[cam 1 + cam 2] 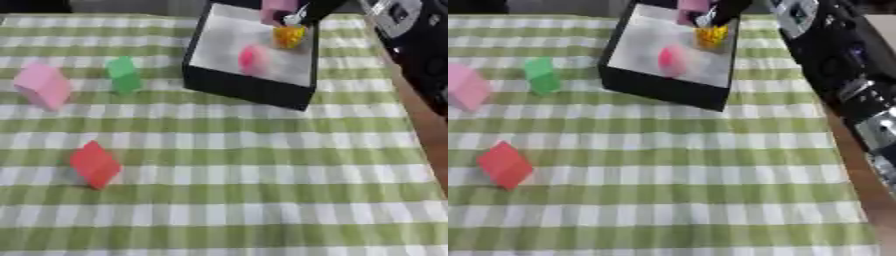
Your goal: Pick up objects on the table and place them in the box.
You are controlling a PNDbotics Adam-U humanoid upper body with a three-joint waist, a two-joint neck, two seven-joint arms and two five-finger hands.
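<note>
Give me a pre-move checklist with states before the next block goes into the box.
1. Box open and upright on the table: ok.
2. Free space on the box floor: ok; only a pink object and a yellow object lie inside.
3. Blocks left to pick: not ok; the red block, green block and pink block are outside the box, left of it.
4. Right hand empty: not ok; it holds a pink block over the box's far edge.
5. Left hand ready: cannot tell; not in view.
6. Blocks apart enough to grasp singly: ok.
</note>
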